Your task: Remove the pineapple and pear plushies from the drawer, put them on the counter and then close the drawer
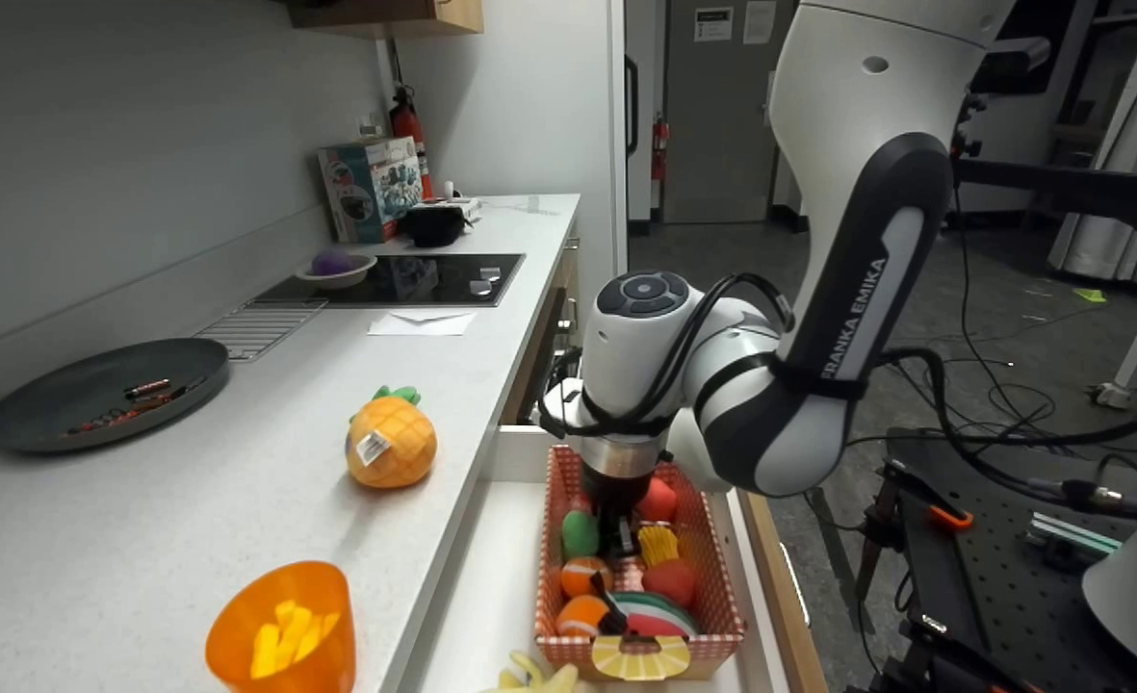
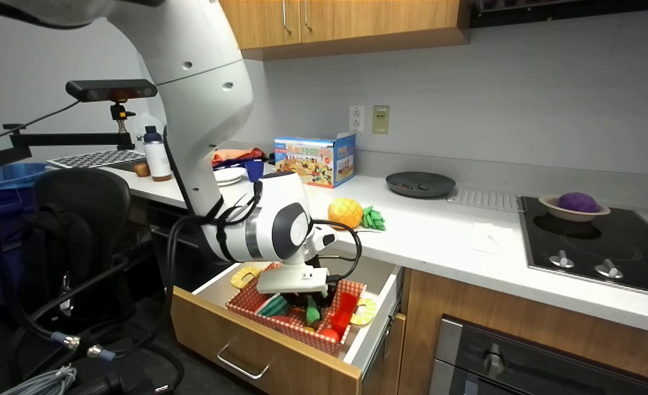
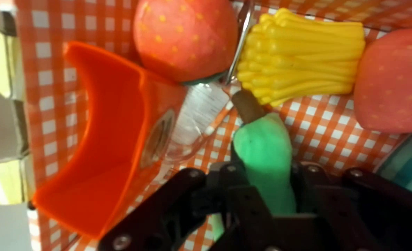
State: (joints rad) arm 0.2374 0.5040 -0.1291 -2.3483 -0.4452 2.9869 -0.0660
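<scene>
The yellow pineapple plushie [image 1: 392, 443] sits on the white counter [image 1: 270, 491] in both exterior views [image 2: 345, 213]. The wooden drawer [image 2: 285, 359] is pulled open below the counter. A red-checked box [image 1: 722, 587] full of toy food stands in it. My gripper [image 3: 265, 170] reaches down into this box, also in an exterior view [image 1: 618, 539]. It is shut on the green pear plushie [image 3: 263, 148], one finger on each side. The pear's brown stem points away from the palm. Its lower end is hidden by the gripper. The pear also shows in an exterior view [image 2: 312, 311].
A red-orange container [image 3: 118, 132], yellow fries [image 3: 300, 59] and round red toys [image 3: 186, 38] surround the gripper inside the box. A banana [image 1: 539, 674] lies on the drawer floor. An orange cup [image 1: 289, 626] and a dark pan [image 1: 111, 395] stand on the counter.
</scene>
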